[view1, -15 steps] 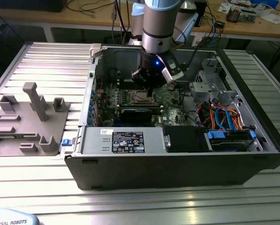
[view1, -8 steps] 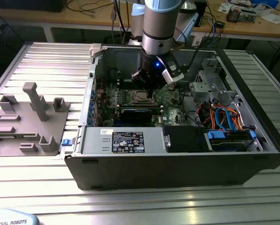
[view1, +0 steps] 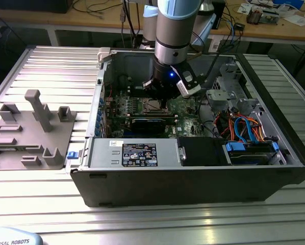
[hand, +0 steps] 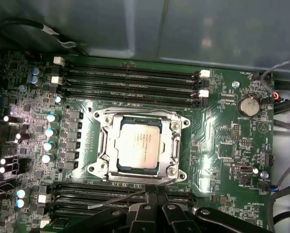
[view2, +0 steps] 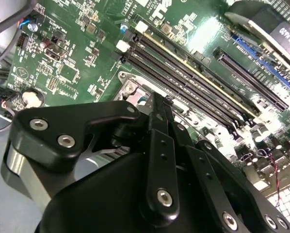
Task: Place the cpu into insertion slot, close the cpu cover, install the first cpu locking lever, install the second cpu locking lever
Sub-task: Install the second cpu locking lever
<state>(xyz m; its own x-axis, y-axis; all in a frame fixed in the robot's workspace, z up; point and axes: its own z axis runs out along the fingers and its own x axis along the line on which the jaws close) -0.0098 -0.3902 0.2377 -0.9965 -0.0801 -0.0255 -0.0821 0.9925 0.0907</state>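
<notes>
In the first wrist view the cpu lies flat in the insertion slot, its silver top showing through the window of the cpu cover, which lies down over it. A thin metal locking lever runs slanted along the socket's near edge, its end reaching my fingertips. My gripper is shut, its tips at that edge of the socket and touching or just beside the lever. The black fingers meet beside a socket corner in the second wrist view. The gripper hangs over the green motherboard in the exterior view.
Long black memory slots flank the socket on two sides. A coin battery, capacitors and cables lie around it. The open computer case walls in the board. A grey fixture plate lies at the exterior view's left.
</notes>
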